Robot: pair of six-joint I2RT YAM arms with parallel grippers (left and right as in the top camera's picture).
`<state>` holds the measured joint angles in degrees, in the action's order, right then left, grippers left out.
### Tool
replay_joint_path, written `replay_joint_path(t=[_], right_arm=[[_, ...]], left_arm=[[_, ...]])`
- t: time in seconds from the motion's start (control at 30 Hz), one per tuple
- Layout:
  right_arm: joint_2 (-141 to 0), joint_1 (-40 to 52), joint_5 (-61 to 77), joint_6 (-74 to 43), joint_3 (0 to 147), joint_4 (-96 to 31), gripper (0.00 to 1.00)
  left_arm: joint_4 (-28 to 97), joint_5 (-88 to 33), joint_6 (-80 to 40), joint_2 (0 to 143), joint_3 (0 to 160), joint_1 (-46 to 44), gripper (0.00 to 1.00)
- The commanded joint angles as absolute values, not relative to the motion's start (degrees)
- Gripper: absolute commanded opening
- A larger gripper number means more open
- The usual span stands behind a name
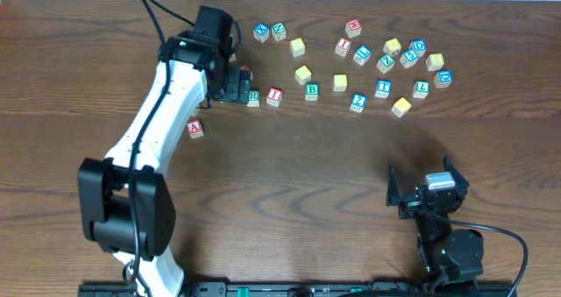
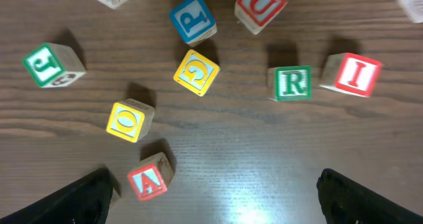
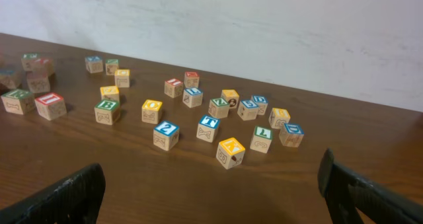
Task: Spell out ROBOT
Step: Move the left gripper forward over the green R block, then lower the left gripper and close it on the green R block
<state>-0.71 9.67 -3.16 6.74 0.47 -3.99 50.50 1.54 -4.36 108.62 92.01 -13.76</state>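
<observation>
We look over a dark brown, wood-grained counter (image 1: 289, 174). Nearest in the left wrist view, the left tool (image 2: 211, 187) hangs above the wood with its fingers spread wide and nothing between them. Just ahead of it lies the red A block (image 2: 150, 178), and the yellow O block (image 2: 129, 120) comes a little beyond that. Farther on, toward the other finger's side, stands the green R block (image 2: 291, 82) with the red I block (image 2: 351, 74) just beside it (a narrow gap parts the two). The right tool (image 3: 211, 178), likewise spread and empty, is well apart from the scatter. The blue T block (image 3: 209, 128) lies straight ahead of it, and the green B block (image 3: 106, 112) is off to the left. A plain white wall (image 3: 264, 32) rises behind the counter's far edge.
</observation>
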Motion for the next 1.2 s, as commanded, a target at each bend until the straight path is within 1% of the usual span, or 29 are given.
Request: replay_joint_path(t=[0.0, 0.37, 0.6, 0.87, 0.97, 1.03, 1.17], right_arm=[[-0.3, 9.0, -2.9, 7.4, 0.3, -4.1, 0.99], [-0.3, 9.0, -2.9, 7.4, 0.3, -4.1, 0.99], [-0.3, 9.0, -2.9, 7.4, 0.3, -4.1, 0.99], [-0.3, 9.0, -2.9, 7.4, 0.3, -4.1, 0.99], [-0.3, 9.0, -2.9, 7.4, 0.3, -4.1, 0.99], [-0.3, 9.0, -2.9, 7.4, 0.3, -4.1, 0.99], [-0.3, 9.0, -2.9, 7.4, 0.3, -4.1, 0.99]], left_arm=[[50.2, 2.6, -6.5, 111.0, 93.3, -14.5, 0.97], [46.0, 2.2, -9.3, 112.3, 93.4, -18.0, 0.97], [46.0, 2.0, -10.7, 113.1, 93.4, -18.1, 0.97], [44.8, -0.9, -11.0, 118.0, 93.4, -18.1, 0.96], [44.4, -1.1, -11.3, 119.2, 93.4, -18.2, 0.86], [44.1, -1.1, -11.3, 119.5, 93.4, -18.3, 0.82], [42.9, -1.1, -11.3, 119.6, 93.4, -18.9, 0.81]])
